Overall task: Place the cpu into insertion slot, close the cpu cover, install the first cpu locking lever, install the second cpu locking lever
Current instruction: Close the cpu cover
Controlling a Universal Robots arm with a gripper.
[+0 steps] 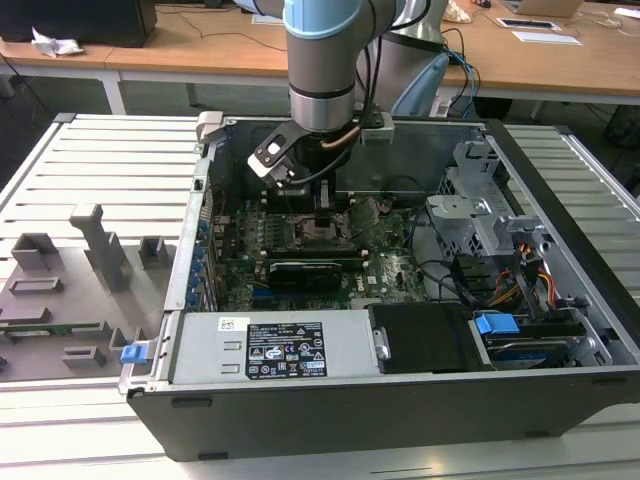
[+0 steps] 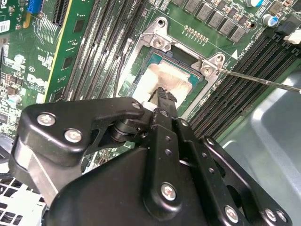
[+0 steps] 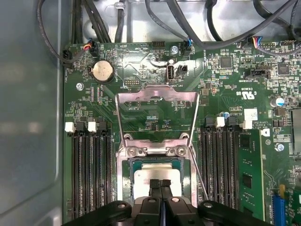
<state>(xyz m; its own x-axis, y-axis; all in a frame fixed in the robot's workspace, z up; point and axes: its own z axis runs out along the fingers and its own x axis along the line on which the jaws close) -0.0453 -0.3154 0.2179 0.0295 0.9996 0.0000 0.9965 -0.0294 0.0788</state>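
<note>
- While the gripper (image 3: 160, 183) is closed on nothing, its tips meet the cpu (image 3: 150, 175) seated in the insertion slot (image 3: 125, 181).
- The cpu cover (image 3: 136, 96) is raised off that slot.
- The computer case (image 1: 400, 410) sits on a slatted grey table (image 1: 110, 150); wooden desks (image 1: 180, 55) stand behind.

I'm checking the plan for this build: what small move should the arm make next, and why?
Probably lift the gripper straight up, clear of the chip. The chip already lies flat in the socket under the shut gripper, and the hinged cover is open, needing room to swing down.
</note>
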